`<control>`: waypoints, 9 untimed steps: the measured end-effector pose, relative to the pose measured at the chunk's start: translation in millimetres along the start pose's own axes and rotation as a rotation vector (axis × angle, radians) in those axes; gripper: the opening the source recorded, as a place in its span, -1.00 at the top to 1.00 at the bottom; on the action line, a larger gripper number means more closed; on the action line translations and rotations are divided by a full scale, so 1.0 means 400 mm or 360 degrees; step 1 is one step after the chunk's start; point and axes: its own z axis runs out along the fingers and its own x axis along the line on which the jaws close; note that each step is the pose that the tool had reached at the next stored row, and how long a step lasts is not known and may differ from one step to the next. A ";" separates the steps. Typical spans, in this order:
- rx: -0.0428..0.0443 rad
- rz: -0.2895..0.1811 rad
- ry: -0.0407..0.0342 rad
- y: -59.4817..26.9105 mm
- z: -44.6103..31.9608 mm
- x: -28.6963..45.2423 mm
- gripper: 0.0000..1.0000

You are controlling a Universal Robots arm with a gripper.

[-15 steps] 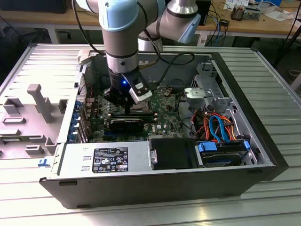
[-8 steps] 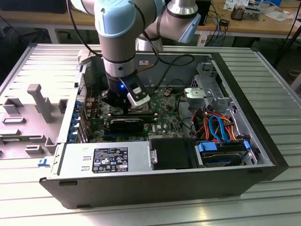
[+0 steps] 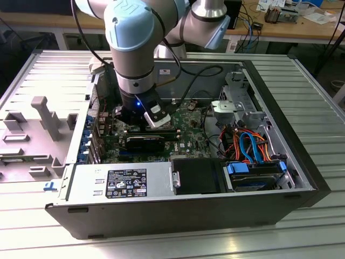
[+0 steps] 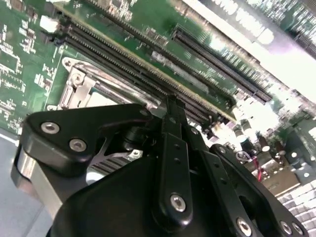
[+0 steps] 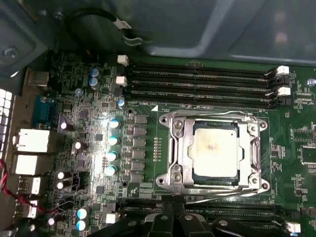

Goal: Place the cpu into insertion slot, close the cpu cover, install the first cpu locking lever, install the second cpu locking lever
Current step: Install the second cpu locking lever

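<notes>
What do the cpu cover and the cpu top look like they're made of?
The cpu cover looks like bare stamped metal: silver, with bright glints along its frame. The cpu top seems a matte metal plate, pale silvery-tan, without sharp reflections; its exact material can't be told.

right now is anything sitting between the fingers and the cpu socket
Nothing visible does. In the first wrist view the cpu lies in the insertion slot with the cpu cover down around it, and the gripper sits just beside the socket's edge, with only bare board between.
</notes>
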 end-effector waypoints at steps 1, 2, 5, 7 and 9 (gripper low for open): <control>-0.0017 0.0000 -0.0001 -0.008 0.000 0.000 0.79; -0.0049 0.0001 -0.0003 -0.017 0.000 0.001 0.79; -0.0141 0.0000 -0.0008 -0.027 0.000 0.002 0.79; -0.0168 -0.0001 -0.0009 -0.029 0.003 0.002 0.79; -0.0192 -0.0001 -0.0010 -0.035 0.010 0.003 0.79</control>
